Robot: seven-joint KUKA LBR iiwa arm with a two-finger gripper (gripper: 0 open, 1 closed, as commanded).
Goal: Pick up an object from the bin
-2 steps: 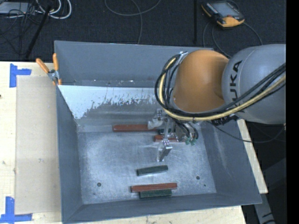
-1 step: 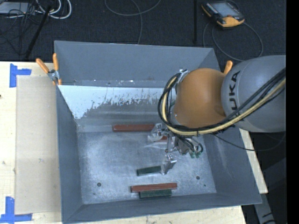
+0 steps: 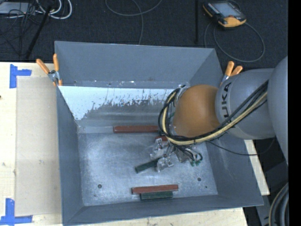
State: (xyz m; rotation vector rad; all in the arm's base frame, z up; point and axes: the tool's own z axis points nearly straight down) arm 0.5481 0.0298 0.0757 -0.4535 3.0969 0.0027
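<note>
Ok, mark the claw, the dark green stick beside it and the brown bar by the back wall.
claw (image 3: 162,159): camera view, its metal tip.
dark green stick (image 3: 145,167): camera view, its left half.
brown bar (image 3: 135,129): camera view, middle of its length.

Grey arm (image 3: 249,102) enters from the right of the view, its thick last link angled leftward and downward. Wrist carries a rounded orange cover (image 3: 195,109), with black and yellow cables (image 3: 165,112) looped round the cover's left and lower edges and trailing back along the arm. Gripper (image 3: 162,157), a small metal assembly, hangs below the cover's lower left, pointing down and slightly left.
</note>
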